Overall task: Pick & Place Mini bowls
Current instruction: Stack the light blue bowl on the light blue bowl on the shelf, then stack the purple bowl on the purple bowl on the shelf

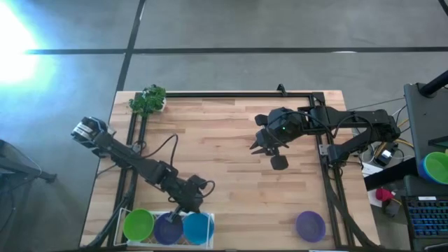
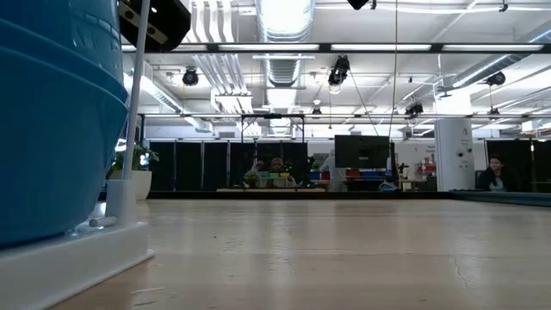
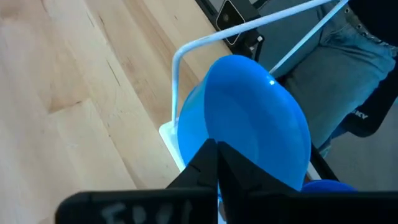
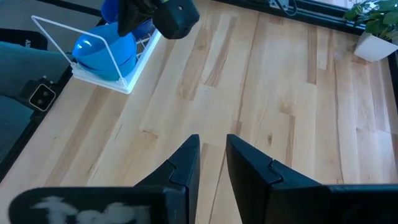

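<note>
Placed: a green mini bowl (image 1: 138, 225), a purple mini bowl (image 1: 168, 228) and a blue mini bowl (image 1: 197, 227) sit side by side in the white wire tray (image 1: 210, 218) at the table's near left edge.
Left to place: a second purple bowl (image 1: 310, 225) lies alone on the wooden table (image 1: 231, 150) near the right rail, well apart from the tray.
Left gripper (image 1: 183, 208): over the tray just beside the blue bowl, fingers pressed together, holding nothing.
Right gripper (image 1: 260, 145): above the middle of the table, fingers a narrow gap apart, empty.
Progress: judged mostly done; one bowl on the table remains.
High view only: the lone purple bowl.
Left wrist view only: the closed fingertips (image 3: 214, 152) over the blue bowl's rim.
Low view only: the blue bowl's wall up close, people beyond the table.
</note>
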### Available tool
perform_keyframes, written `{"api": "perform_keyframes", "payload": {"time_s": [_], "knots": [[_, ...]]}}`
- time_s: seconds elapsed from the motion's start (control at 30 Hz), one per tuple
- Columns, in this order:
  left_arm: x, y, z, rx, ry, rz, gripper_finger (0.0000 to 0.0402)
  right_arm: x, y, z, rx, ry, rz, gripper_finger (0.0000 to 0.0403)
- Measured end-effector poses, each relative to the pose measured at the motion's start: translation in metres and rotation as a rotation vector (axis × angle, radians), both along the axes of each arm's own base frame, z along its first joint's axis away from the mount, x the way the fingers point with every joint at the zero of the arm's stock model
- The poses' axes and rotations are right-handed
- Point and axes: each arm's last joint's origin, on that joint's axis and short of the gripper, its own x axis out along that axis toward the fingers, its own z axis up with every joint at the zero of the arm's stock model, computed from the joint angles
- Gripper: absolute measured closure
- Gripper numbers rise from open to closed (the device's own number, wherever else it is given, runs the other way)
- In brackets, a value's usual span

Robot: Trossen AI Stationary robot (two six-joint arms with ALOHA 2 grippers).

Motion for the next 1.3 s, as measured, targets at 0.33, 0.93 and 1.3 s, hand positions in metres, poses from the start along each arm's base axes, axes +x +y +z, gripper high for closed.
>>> {"api": "perform_keyframes", "payload": {"time_s": [0.33,0.93,1.3], "knots": [[0.001,-0.001,-0.002,-0.017,-0.007,0.007,0.0401,0.000,0.000,0.000,0.000,0.002,0.000,0.0324],[-0.010,0.011,0.000,0.055,-0.062,0.146,0.0401,-0.005,0.002,-0.005,0.070,0.089,-0.065,0.0325],[-0.037,0.039,0.044,0.294,-0.319,0.402,0.0401,-0.024,0.027,-0.030,0.240,0.407,-0.253,0.0342]]}}
